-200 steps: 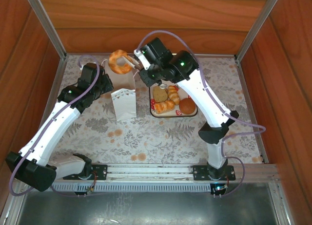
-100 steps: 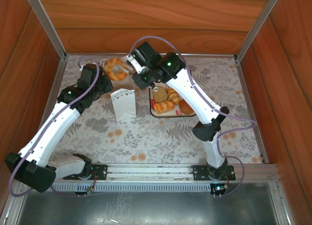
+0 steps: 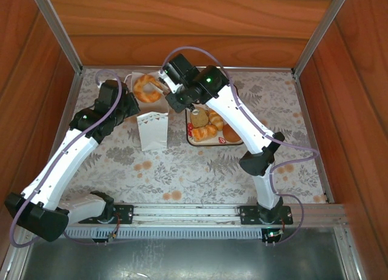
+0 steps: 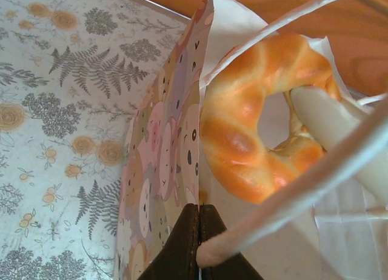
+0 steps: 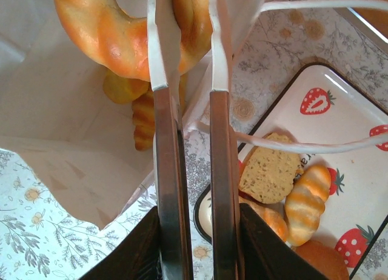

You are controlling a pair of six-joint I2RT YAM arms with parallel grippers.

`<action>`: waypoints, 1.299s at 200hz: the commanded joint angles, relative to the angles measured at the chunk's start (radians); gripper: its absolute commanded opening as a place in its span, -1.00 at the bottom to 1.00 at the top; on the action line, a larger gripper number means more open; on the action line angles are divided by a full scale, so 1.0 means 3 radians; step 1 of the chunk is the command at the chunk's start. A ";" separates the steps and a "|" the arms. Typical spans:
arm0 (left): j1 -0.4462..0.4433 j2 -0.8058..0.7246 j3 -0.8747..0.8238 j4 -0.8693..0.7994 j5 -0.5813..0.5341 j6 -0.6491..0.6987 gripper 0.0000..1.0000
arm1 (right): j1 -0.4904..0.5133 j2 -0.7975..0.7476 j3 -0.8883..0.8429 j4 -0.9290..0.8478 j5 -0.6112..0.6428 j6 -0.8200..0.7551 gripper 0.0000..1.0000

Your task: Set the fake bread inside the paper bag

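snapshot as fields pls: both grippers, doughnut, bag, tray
left gripper: shut, fingers pinching the paper bag at its rim
right gripper: shut on the ring doughnut
ring doughnut: at the bag's open mouth, not released
paper bag: upright, open, an orange pastry inside
tray: beside the bag, holds slice, croissants, bun

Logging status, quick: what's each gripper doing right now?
Left gripper: closed on the paper bag rim.
Right gripper: closed on the ring doughnut.

Ring doughnut (image 3: 147, 88) — at paper bag (image 3: 153, 131) mouth.
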 commanded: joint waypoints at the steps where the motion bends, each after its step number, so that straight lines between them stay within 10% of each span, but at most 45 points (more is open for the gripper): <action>1: -0.0019 -0.0071 -0.0051 0.0052 -0.0084 0.0007 -1.00 | 0.0028 -0.0047 -0.0026 -0.0002 0.0098 0.0043 -0.37; 112: -0.0018 -0.0099 -0.0074 0.0057 -0.0098 0.0010 -1.00 | 0.0015 -0.0026 0.0032 -0.0088 0.0186 0.0013 0.02; 260: -0.0018 -0.0056 -0.0047 0.0072 -0.0049 0.0010 -1.00 | 0.0002 -0.0312 0.0029 0.0052 0.0183 -0.0023 0.02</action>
